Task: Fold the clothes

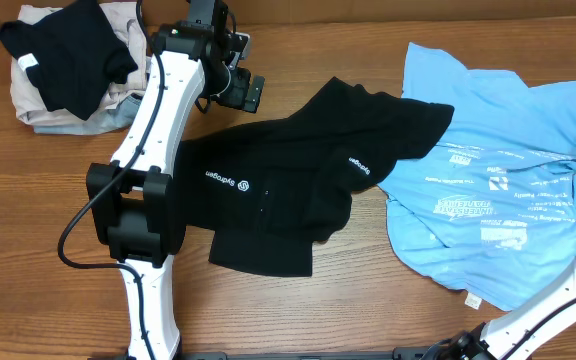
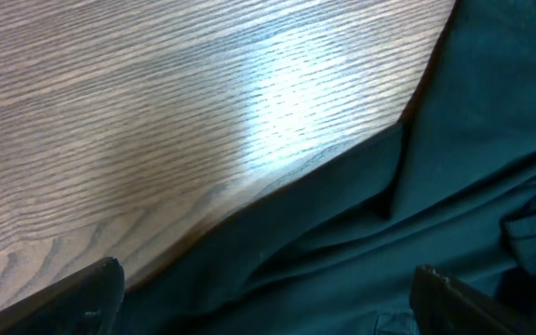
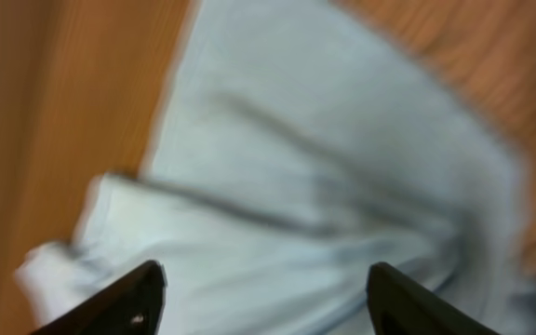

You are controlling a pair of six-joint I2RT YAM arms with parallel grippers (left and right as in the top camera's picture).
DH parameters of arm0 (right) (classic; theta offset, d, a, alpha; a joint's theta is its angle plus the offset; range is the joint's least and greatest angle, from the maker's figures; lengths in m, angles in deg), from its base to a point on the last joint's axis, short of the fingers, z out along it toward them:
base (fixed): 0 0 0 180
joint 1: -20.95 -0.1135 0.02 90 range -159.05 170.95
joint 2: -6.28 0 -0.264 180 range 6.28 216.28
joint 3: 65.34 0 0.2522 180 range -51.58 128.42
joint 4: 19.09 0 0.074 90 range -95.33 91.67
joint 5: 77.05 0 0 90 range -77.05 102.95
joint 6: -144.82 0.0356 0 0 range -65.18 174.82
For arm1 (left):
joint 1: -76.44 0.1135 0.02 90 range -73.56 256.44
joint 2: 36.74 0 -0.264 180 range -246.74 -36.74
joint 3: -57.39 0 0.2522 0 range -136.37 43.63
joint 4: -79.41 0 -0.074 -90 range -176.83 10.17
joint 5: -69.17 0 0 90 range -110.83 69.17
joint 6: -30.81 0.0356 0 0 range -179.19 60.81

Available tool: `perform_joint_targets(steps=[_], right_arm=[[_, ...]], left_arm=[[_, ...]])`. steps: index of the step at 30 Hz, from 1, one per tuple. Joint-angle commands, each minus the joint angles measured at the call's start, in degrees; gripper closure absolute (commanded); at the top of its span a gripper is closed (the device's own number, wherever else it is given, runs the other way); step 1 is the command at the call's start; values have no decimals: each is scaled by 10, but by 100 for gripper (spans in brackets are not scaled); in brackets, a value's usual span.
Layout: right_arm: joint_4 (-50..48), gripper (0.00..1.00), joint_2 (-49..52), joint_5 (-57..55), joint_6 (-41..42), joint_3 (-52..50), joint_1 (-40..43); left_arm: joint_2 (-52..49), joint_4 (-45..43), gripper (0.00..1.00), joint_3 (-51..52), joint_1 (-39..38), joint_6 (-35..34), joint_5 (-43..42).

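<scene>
A: Left gripper (image 2: 268,302)?
B: Jaws spread wide, nothing between them. Its fingertips (image 2: 96,293) sit at the bottom corners of the wrist view, over the edge of the black T-shirt (image 1: 278,190) and bare wooden table (image 2: 156,112).

A: Where is it overhead?
B: At the far side of the table, just beside the black shirt's upper left edge. It isn't touching the cloth.

A: How does the black shirt lie?
B: Mid-table, crumpled and partly doubled over, with small white logo lettering facing up. Its right side overlaps the left edge of the light blue T-shirt (image 1: 508,170).

A: And the blue one?
B: On the right side of the table, spread out but wrinkled, white print facing up. There's a small white tag (image 1: 473,299) at its near edge.

A: Right gripper (image 3: 263,288)?
B: Parted wide, holding nothing. The wrist view is blurred, with pale blue fabric filling the frame below the fingers and wood at the edges. Contact unclear.

A: Anything else?
B: A pile of clothes (image 1: 58,110) at the far left corner, with a dark garment (image 1: 63,55) on top of pale ones, well apart from both shirts.
</scene>
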Motion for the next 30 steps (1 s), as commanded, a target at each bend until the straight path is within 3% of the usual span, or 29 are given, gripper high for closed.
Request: perform_joint_targets(steps=[1,4,6,16,20,25,30], right_arm=[[84,21,-26,67,-41,28,-51],[168,21,-26,69,-89,13,-101],[190,27,-26,57,-103,-7,-133],[132,30,-26,-17,-74,-174,-232],[66,30,-26,-54,-31,-252,-229],[-5,25,-26,-235,56,-284,-184],[-96,22,-26,-254,85,-284,-96]], left_arm=[[5,-8,0,-12,0,11,4],[5,-17,0,-12,0,11,4],[5,-21,0,-12,0,11,4],[5,-35,0,-12,0,11,4],[3,-45,0,-12,0,11,4],[2,-46,0,-12,0,11,4],[2,-47,0,-12,0,11,4]])
